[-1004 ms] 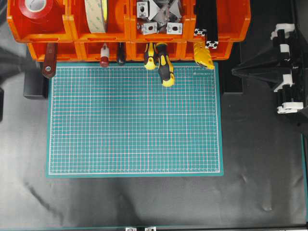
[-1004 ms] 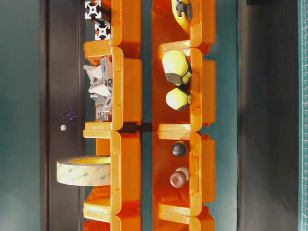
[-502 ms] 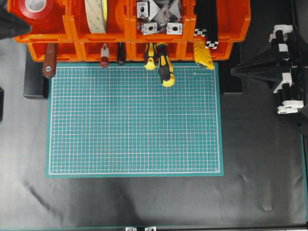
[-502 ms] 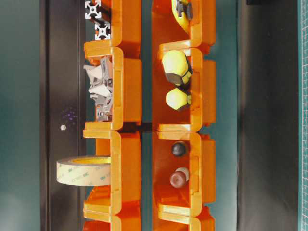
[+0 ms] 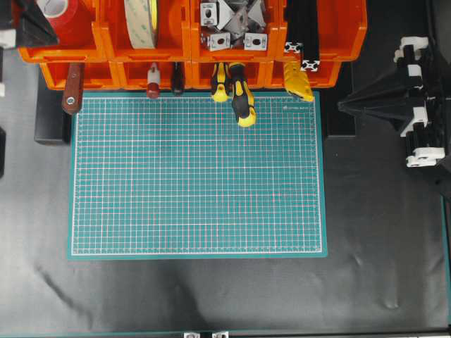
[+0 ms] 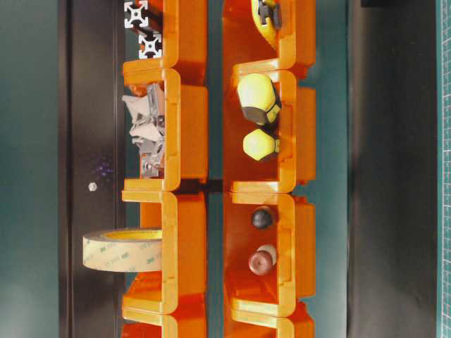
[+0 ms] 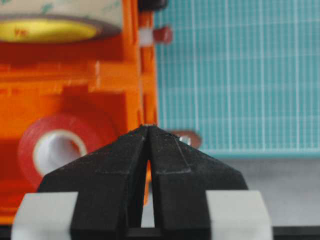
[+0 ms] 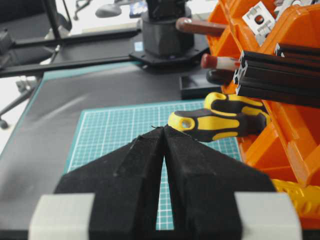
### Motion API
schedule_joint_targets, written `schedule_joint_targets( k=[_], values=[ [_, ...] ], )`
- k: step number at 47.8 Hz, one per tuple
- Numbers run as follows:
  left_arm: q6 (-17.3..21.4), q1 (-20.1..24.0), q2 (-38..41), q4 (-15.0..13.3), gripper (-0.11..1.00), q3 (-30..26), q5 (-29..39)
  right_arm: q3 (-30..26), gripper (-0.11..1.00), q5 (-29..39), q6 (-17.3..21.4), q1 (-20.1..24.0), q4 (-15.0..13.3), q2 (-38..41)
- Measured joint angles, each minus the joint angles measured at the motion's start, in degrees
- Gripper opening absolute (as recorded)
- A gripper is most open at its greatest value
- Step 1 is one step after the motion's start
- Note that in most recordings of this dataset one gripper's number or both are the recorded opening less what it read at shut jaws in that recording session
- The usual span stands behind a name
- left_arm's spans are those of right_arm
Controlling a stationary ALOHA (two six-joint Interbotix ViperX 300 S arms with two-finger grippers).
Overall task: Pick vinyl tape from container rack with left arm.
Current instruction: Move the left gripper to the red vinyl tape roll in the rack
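The vinyl tape [image 5: 68,14], a red roll with a white core, lies flat in the far-left upper bin of the orange container rack [image 5: 106,44]. In the left wrist view the tape [image 7: 55,145] sits low at the left in the rack [image 7: 100,95]. My left gripper [image 5: 51,39] is shut and empty, hovering over the front left corner of that bin and covering part of the tape. Its tips [image 7: 149,126] line up with the bin's front wall, beside the tape. My right gripper [image 5: 341,104] is shut and empty, right of the mat; its tips [image 8: 163,128] meet.
A green cutting mat [image 5: 197,176] lies in front of the rack. A cream tape roll [image 5: 141,21] stands on edge in the neighbouring bin. Yellow-black screwdrivers [image 5: 241,98] and a brown-handled tool [image 5: 72,90] stick out of the lower bins. Metal brackets [image 5: 232,24] and black extrusions [image 5: 301,35] fill other bins.
My left gripper has moved toward the rack, over the tape's bin. The right gripper has stayed put.
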Motion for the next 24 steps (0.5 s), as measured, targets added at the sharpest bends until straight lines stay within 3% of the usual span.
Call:
schedule_joint_targets(
  k=[5, 13, 16, 19, 24],
  values=[
    [0.2, 1.4, 1.0, 0.2, 0.22, -1.0, 1.7, 0.0, 0.00, 0.0, 0.0, 0.3, 0.1, 0.0],
    [0.6, 2.7, 1.7, 0.3, 0.71, -1.0, 2.1, 0.0, 0.00, 0.1, 0.0, 0.6, 0.1, -0.1],
    [1.0, 2.8, 1.7, 0.3, 0.84, -0.7, 2.0, 0.0, 0.00, 0.1, 0.0, 0.7, 0.0, -0.1],
    [1.1, 3.0, 1.8, 0.3, 0.88, -0.1, 2.0, 0.0, 0.00, 0.0, 0.0, 0.6, 0.0, -0.2],
    [1.2, 3.9, 1.9, 0.3, 0.85, 1.2, 1.9, -0.1, 0.00, 0.0, 0.0, 0.8, 0.1, -0.2]
  ],
)
